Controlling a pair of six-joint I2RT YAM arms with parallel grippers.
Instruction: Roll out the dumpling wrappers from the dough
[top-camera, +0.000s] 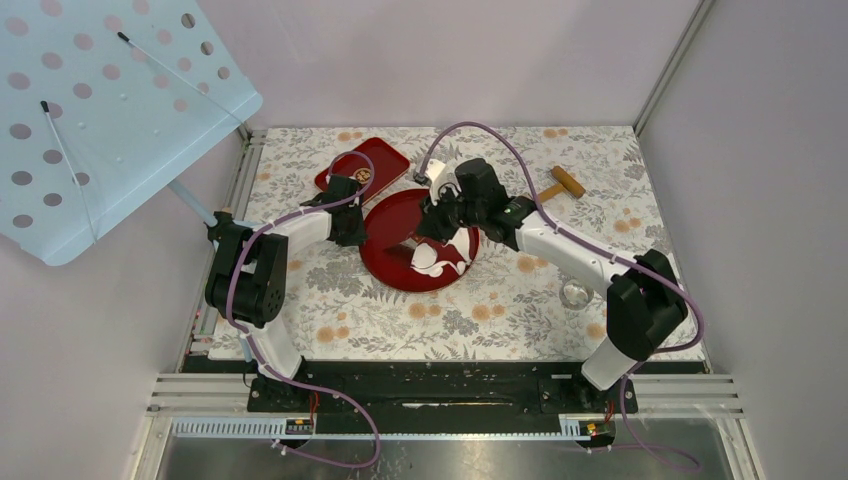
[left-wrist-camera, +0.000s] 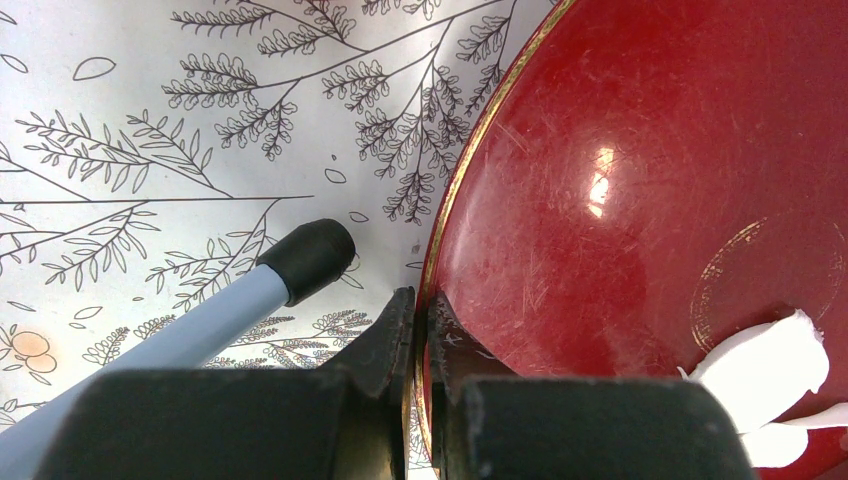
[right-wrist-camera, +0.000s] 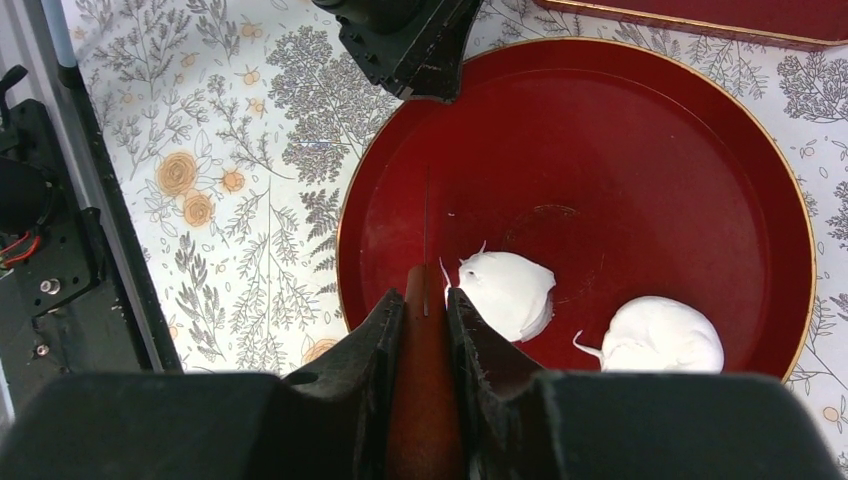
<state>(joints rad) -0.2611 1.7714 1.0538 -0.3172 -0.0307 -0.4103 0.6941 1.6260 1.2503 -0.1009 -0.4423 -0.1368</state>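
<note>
A round red plate (top-camera: 395, 215) lies mid-table, also in the left wrist view (left-wrist-camera: 650, 150) and right wrist view (right-wrist-camera: 650, 150). Two small white roundish dough pieces lie in it, one (right-wrist-camera: 505, 290) beside the other (right-wrist-camera: 660, 335); from above they show as white patches (top-camera: 432, 258). My left gripper (left-wrist-camera: 420, 310) is shut on the plate's left rim (top-camera: 352, 232). My right gripper (right-wrist-camera: 425, 300) hangs over the plate (top-camera: 440, 225), shut on a brown wooden handle (right-wrist-camera: 425, 400) with a thin dark blade seen edge-on, its tip just left of the nearer dough piece.
A red rectangular tray (top-camera: 385, 155) sits behind the plate. A wooden rolling pin (top-camera: 565, 182) lies at the back right and a metal ring (top-camera: 573, 293) at the right. A pale blue perforated board (top-camera: 100, 110) overhangs the left; its capped leg (left-wrist-camera: 305, 255) rests by my left gripper.
</note>
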